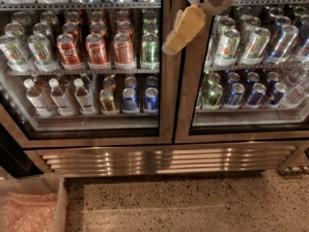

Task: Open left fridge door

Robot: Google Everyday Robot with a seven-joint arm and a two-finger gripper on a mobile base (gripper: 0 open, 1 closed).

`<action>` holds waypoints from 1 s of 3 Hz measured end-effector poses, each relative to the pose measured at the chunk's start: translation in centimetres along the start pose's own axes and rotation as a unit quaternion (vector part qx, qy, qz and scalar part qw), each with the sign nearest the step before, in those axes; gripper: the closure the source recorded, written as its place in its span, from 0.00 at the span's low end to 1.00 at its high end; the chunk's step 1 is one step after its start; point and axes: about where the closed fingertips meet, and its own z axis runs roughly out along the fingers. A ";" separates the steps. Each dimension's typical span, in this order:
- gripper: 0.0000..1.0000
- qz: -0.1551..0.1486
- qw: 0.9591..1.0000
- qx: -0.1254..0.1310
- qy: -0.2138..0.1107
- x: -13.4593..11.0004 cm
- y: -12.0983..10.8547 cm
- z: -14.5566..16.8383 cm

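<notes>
**End effector at the centre seam, left door shut**

The left door (87, 66) fills the left half of the view. Its steel frame sits flush against the right door (251, 66) at the dark centre seam, so it is not yet open. Through its pane show red cans (99, 50), a green can (149, 50) and bottles (60, 96) on the shelf below.

The end effector (176, 40) hangs from the top of the view, angled down and to the left. Its cream tip lies over the left door's inner upright, just beside the seam. It is spread, but I cannot tell whether it touches the steel.

The door looks heavy and stiff: a full-height glass panel in a metal frame. It probably has a seal that resists at first and then lets go. The brushed steel is smooth, so a flat push is likely to slip. The glass is the fragile part and should take no load.

No separate handle is visible. The best hold appears to be the frame's vertical edge at the seam, hooked from behind or pinched on its lip. The hinge is presumably on the far left, so the pull should be an outward arc. That arc has to clear the bin (29, 207) on the floor at lower left.
</notes>
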 end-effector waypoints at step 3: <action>0.00 0.000 1.000 -0.007 -0.004 0.3 0.1 -0.1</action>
